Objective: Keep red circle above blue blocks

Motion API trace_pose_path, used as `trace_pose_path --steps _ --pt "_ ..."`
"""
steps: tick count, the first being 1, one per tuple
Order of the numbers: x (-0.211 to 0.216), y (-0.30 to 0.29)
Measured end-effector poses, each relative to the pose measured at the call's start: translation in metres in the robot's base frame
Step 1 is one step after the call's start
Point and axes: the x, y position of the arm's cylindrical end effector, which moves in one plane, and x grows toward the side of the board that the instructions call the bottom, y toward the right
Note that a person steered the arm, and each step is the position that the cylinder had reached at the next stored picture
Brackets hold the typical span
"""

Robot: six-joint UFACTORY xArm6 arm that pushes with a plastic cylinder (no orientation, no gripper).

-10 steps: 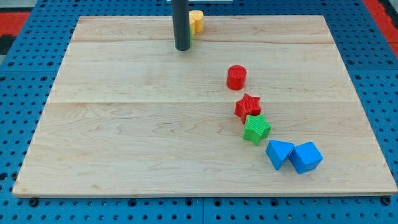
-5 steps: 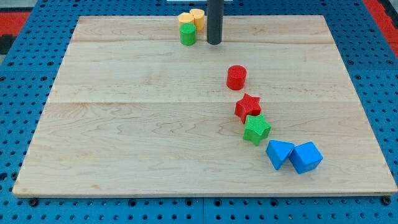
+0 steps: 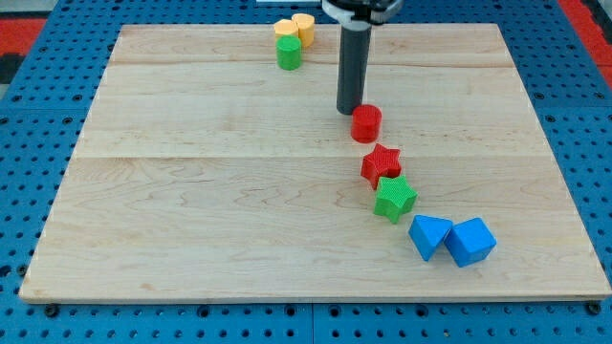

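My tip [image 3: 349,111] sits just left of the red circle [image 3: 366,123]; whether they touch is unclear. No jaws exist; the rod's top joins a wider collar.

The dark rod's tip [image 3: 349,111] has travelled from beside the small green cylinder block [image 3: 289,54] toward the view's bottom. It now touches the red circle block [image 3: 365,123], which has shifted slightly downward.

The rod is a straight, smooth cylinder, dark grey to near black, with a faint lighter sheen down one side. At the view's top it joins a wider dark collar edged in pale grey. My tip [image 3: 349,112] ends flat and blunt.
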Motion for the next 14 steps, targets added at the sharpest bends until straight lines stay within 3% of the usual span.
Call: trace_pose_path --steps 4,7,8,10,12,13,14 --pt "0.049 0.054" --pt "0.064 0.046" --pt "0.067 0.007" --pt "0.108 0.039" --pt "0.113 0.006" --pt "0.092 -0.005" --pt "0.065 0.033"
